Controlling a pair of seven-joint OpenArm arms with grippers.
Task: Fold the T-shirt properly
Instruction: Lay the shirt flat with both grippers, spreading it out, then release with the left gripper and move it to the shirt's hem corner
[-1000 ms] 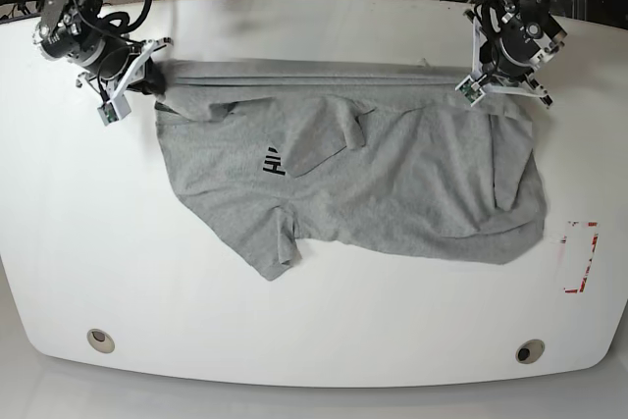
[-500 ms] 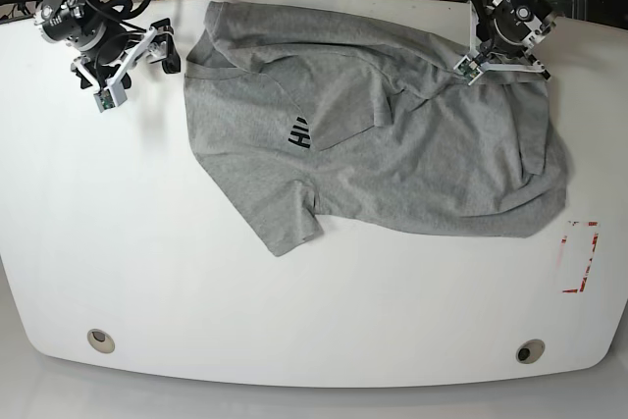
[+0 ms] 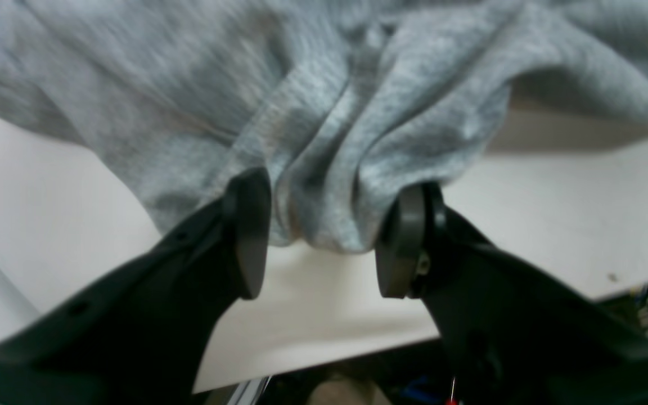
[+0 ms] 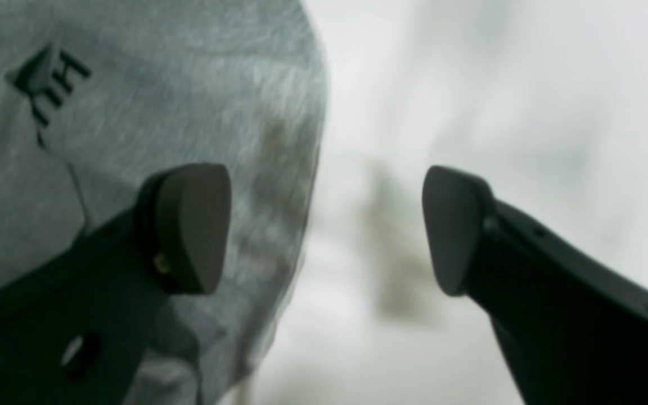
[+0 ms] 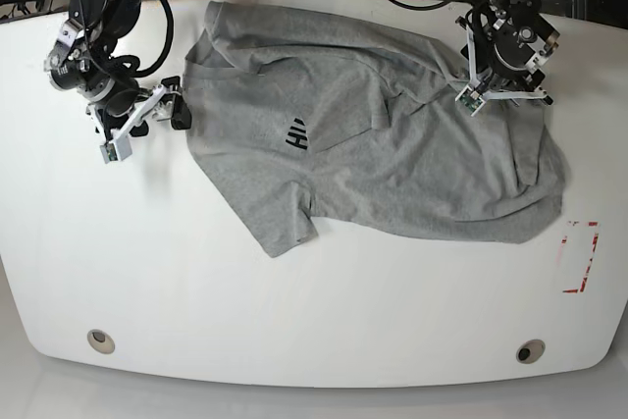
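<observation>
Left gripper (image 3: 321, 236): jaws apart around a bunched shirt edge, not clamped. Right gripper (image 4: 324, 228): open, empty.
T-shirt (image 5: 373, 159): spread rumpled across table's (image 5: 294, 321) far half; no fold made.

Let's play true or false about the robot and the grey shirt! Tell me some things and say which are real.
1. The T-shirt is folded into a neat square. False: it lies spread out and wrinkly on the white table.
2. The right gripper is open with nothing between its fingers. True.
3. The shirt has black letters on it. True.
4. The left gripper is far from the shirt. False: bunched cloth sits between its fingers.
5. A red-marked patch sits on the table near the shirt's edge. True.
</observation>
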